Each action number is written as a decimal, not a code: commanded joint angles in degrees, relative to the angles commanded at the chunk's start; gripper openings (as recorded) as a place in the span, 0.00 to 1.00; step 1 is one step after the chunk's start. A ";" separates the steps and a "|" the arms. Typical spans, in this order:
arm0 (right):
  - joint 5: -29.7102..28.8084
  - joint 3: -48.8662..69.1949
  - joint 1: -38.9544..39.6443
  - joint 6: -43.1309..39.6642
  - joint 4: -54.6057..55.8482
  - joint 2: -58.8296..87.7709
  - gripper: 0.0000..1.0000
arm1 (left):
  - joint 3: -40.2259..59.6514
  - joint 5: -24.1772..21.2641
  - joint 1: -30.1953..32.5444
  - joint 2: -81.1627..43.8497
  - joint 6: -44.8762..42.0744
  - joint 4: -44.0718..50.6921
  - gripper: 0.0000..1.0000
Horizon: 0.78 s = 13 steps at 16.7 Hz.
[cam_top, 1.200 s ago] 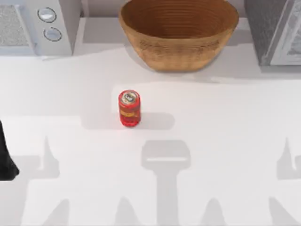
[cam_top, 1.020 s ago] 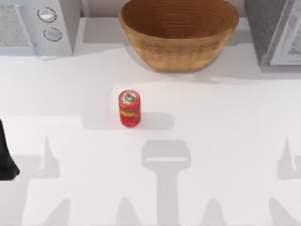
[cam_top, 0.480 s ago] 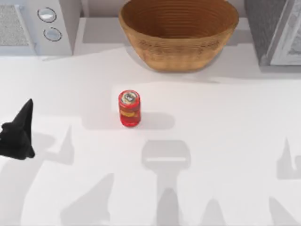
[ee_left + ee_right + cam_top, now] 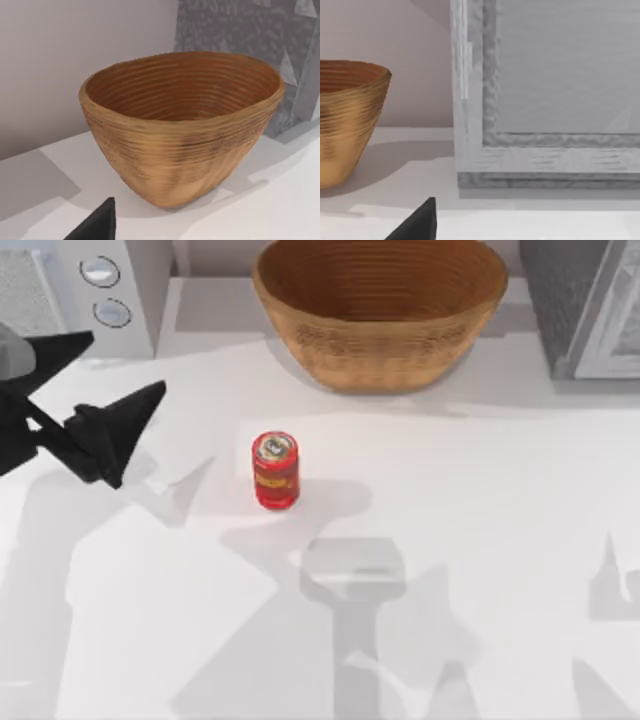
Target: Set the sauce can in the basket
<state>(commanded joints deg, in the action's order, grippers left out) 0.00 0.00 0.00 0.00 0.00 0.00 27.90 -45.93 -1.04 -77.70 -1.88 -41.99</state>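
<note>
Now our left gripper (image 4: 110, 385) hangs with fingers spread, left of the can (image 4: 275, 471) and well apart from it. The can stands upright mid-table, near the basket (image 4: 380, 335) at the back. We should drop level with its label and close around the middle — squarely, since a glancing touch could tip it. A knobbed appliance (image 4: 110, 295) sits close behind; nothing blocks the path
</note>
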 joint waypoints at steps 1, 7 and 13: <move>0.00 0.00 0.00 0.00 0.00 0.00 1.00 | 2.54 -3.63 0.17 -6.22 -0.46 -3.60 1.00; 0.00 0.00 0.00 0.00 0.00 0.00 1.00 | 16.91 -23.01 1.67 -40.31 -3.43 -23.48 1.00; 0.00 0.00 0.00 0.00 0.00 0.00 1.00 | 26.25 -34.79 2.91 -61.90 -5.65 -36.09 1.00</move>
<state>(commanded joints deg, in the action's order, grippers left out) 0.00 0.00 0.00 0.00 0.00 0.00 54.16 -80.72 1.86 -139.59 -7.54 -78.08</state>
